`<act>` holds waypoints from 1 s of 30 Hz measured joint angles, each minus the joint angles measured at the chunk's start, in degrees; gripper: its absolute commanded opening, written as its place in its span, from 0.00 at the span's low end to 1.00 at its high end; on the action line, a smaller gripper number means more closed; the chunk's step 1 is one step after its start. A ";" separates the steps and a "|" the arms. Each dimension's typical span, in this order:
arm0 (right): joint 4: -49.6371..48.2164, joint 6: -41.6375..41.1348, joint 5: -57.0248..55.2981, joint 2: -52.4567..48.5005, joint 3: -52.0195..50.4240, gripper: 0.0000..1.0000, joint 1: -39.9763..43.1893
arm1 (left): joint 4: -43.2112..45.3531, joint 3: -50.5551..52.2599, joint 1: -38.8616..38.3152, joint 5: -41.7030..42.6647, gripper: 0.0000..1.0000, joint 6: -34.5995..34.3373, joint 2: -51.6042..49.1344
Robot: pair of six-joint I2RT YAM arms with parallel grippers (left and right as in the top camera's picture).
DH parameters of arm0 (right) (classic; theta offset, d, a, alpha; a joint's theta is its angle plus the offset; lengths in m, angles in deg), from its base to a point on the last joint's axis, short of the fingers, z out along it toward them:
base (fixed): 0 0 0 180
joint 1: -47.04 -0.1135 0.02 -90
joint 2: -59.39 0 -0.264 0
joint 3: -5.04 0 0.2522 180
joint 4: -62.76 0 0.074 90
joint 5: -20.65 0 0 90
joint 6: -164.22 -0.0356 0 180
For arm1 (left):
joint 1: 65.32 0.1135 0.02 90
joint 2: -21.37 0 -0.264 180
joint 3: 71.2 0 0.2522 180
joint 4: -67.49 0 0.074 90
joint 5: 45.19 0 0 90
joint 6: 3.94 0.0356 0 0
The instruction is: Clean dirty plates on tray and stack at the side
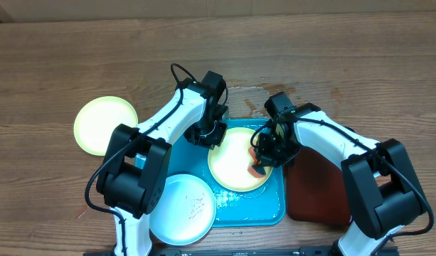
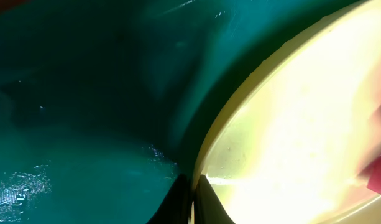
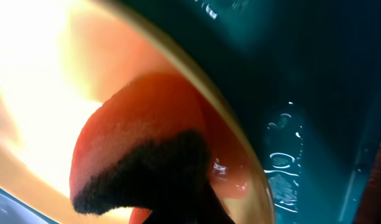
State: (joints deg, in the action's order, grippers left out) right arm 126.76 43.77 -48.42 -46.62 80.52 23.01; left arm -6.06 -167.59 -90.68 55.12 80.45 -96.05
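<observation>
On wooden table [image 1: 61,57] | turquoise tray [image 1: 271,208] wet | red-brown tray [image 1: 314,193] just beside

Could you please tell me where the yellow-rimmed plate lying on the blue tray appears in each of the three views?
Overhead: the plate lies near the centre of the picture.
Left wrist: the plate fills the right side, its rim curving up from bottom centre.
Right wrist: the plate is at upper left, partly behind the orange sponge.
Shared landmark: the turquoise tray.
</observation>
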 measured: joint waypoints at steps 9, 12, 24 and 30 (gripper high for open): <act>-1.75 12.70 0.96 0.09 -0.02 0.04 -1.31 | 0.04 0.00 0.00 -0.04 0.04 -0.20 0.00; -5.27 14.08 3.34 0.09 -0.28 0.04 -2.16 | 0.07 0.00 0.26 -0.04 0.04 -0.22 0.00; -13.29 7.74 9.68 -0.04 -0.35 0.04 -8.66 | 0.07 0.00 0.37 -0.02 0.04 -0.42 0.00; -16.17 -8.92 6.93 -0.13 -0.37 0.04 -10.36 | 0.00 0.00 0.37 0.00 0.04 -0.42 0.00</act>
State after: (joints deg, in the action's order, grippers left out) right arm 110.58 34.85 -41.49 -46.75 80.15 12.65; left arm -6.06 -167.59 -90.31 55.12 80.04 -96.05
